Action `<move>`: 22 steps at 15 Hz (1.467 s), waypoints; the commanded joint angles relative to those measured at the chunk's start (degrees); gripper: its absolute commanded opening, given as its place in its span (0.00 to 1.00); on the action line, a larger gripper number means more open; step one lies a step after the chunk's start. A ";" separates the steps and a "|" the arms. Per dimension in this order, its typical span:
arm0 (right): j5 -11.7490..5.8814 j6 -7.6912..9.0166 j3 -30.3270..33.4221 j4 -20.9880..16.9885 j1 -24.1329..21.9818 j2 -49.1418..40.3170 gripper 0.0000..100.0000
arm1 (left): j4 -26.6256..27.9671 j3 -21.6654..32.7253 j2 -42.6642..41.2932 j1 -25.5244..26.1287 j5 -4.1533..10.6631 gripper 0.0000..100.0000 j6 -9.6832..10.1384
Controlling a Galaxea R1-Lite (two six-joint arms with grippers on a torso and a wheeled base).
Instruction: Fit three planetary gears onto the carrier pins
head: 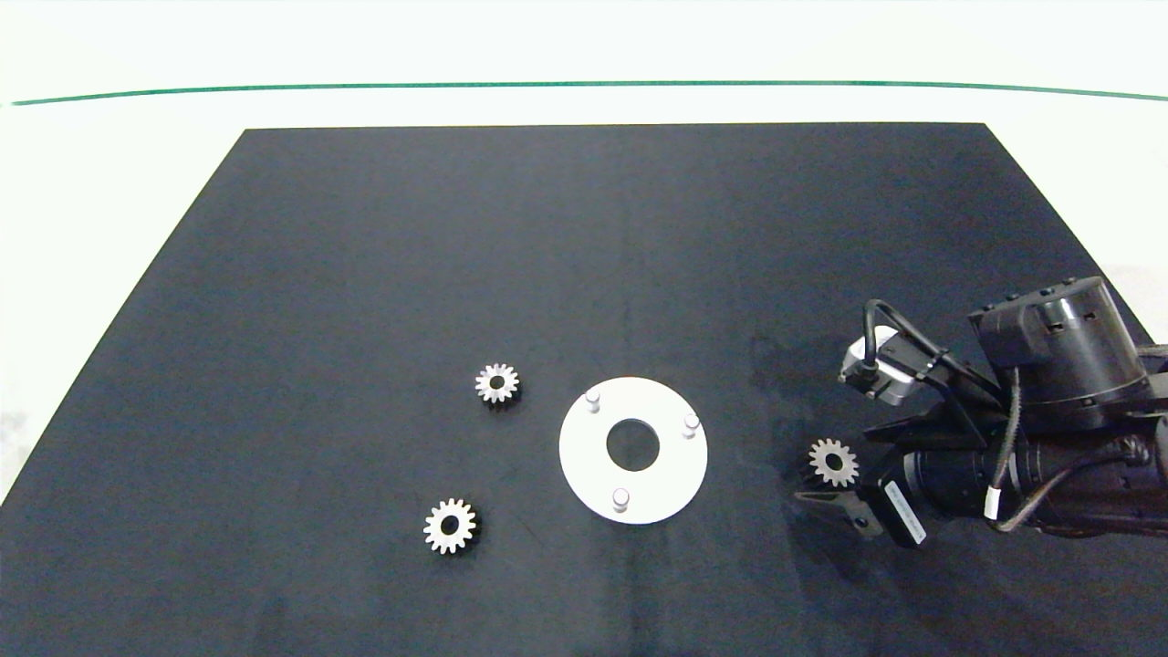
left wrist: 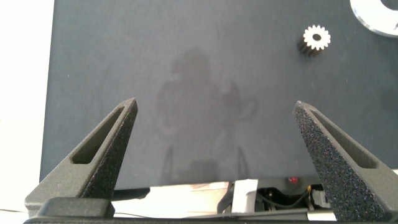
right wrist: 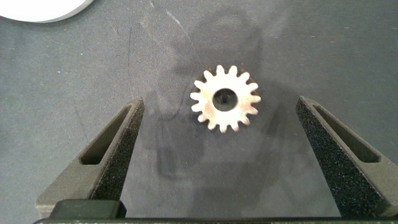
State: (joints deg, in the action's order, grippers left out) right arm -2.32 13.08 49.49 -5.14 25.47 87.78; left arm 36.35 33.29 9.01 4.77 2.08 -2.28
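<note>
Gears first, left to right in my head view: lower-left gear (head: 450, 526) lies flat on the black mat (head: 365, 274), at lower centre-left of frame. Upper-left gear (head: 497, 383) sits a bit right of it and higher, near the white disc (head: 584, 474) but apart from it. Disc is at centre-bottom, with three carrier pins standing up: upper-left pin (head: 593, 399), bottom pin (head: 620, 498), right pin (head: 691, 422). I see all three pins bare, no gear on any of them.

Third gear (head: 833, 462) lies flat at right of frame, well apart from the disc. Right gripper (head: 821, 474) comes in from the right edge and straddles that gear. My right wrist view shows its fingers (right wrist: 118, 149) spread wide, the gear (right wrist: 225, 98) centred in the gap with clear mat on both sides, neither pad touching it. Nothing clamped.

Left gripper (left wrist: 217, 134) is out of the head view; the left wrist view shows its jaws wide apart over bare mat, holding nothing, with one gear (left wrist: 316, 39) and the disc edge (left wrist: 373, 15) at upper right of that frame.
</note>
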 commanded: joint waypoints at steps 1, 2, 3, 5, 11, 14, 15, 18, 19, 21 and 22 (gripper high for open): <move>-0.58 0.10 0.34 -0.04 0.20 2.13 1.00 | 1.26 0.02 -1.63 0.07 0.02 1.00 -0.01; -0.58 0.10 0.60 0.13 0.37 2.30 1.00 | 1.26 0.19 -1.71 0.07 0.02 1.00 -0.01; -0.58 0.10 1.31 0.05 0.55 2.30 0.99 | 1.26 0.28 -1.80 -0.02 0.02 1.00 -0.01; -1.29 0.19 2.19 -0.04 0.64 2.48 0.94 | 1.26 0.55 -1.71 0.07 0.02 1.00 -0.01; -2.61 0.28 2.45 -0.48 1.78 2.30 0.82 | 1.26 -0.33 -1.45 0.07 0.02 1.00 -0.01; -2.52 0.19 1.66 -0.39 1.87 2.66 0.76 | 1.26 -0.25 -1.10 0.24 0.02 1.00 -0.01; -2.61 0.19 1.66 -0.39 1.87 2.92 0.75 | 1.26 0.02 -0.92 0.33 0.02 1.00 -0.01; -2.61 0.28 1.75 -0.22 1.87 3.71 0.69 | 1.26 0.19 -0.57 0.33 0.02 1.00 -0.09; -2.61 0.28 1.75 -0.22 1.87 3.71 0.66 | 1.26 0.19 -0.66 0.42 0.02 1.00 -0.01; -2.61 0.28 1.75 -0.22 1.96 3.80 0.63 | 1.26 0.37 -0.57 0.42 0.02 1.00 -0.09; -2.61 0.28 1.83 -0.13 1.87 3.80 0.60 | 1.26 0.46 -0.57 0.42 0.02 1.00 -0.01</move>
State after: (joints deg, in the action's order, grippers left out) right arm -4.88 13.28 51.26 -5.27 27.34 91.54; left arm 37.40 33.71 8.29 5.18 2.08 -2.34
